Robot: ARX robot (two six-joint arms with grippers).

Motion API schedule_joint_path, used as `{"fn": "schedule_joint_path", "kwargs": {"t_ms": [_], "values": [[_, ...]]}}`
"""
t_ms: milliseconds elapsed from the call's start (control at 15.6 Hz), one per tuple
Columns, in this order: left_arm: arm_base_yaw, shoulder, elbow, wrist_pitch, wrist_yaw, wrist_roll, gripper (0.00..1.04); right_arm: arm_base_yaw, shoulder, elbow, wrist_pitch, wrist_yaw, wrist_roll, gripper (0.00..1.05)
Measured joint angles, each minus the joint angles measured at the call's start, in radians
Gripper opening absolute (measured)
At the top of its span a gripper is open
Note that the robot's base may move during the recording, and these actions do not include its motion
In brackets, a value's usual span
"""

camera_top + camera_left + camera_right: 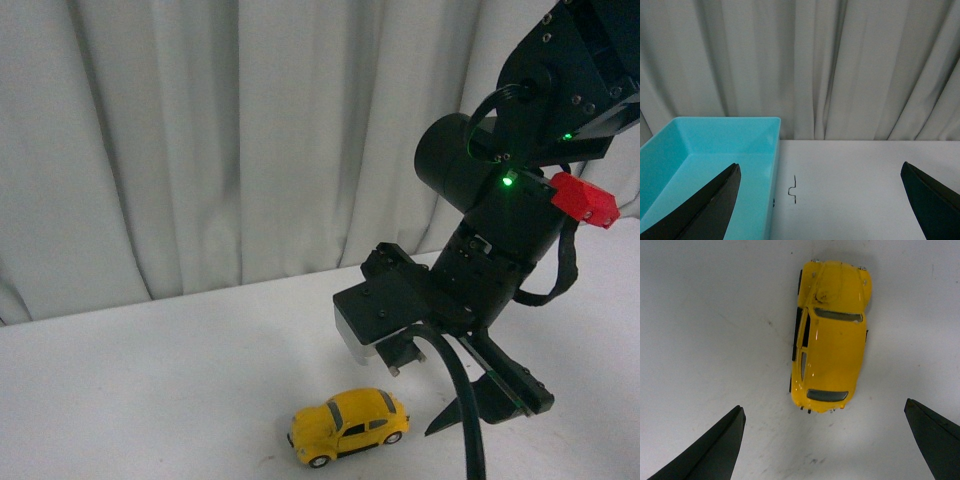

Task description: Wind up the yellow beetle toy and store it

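The yellow beetle toy (350,425) sits on the white tabletop (150,380), lower centre of the front view, with the right pincer (824,440) released and spread wide above it. I would lower it straight so its fingers straddle the car's flanks, then close squarely. The left pincer (819,200) is also released.

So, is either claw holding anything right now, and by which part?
Nothing is held. The left gripper and right gripper are open; the yellow beetle toy sits untouched.
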Motion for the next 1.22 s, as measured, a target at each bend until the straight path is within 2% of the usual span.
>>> {"fn": "schedule_joint_path", "kwargs": {"t_ms": [578,900,964,1221], "values": [[0.000,0.000,0.000,0.000,0.000,0.000,0.98,0.069,0.122,0.083,0.003,0.072,0.045,0.98],[0.000,0.000,0.000,0.000,0.000,0.000,0.98,0.109,0.148,0.105,0.005,0.063,0.094,0.97],[0.000,0.000,0.000,0.000,0.000,0.000,0.98,0.115,0.148,0.105,0.010,0.062,0.108,0.91],[0.000,0.000,0.000,0.000,0.000,0.000,0.98,0.114,0.148,0.105,0.009,0.062,0.120,0.48]]}}
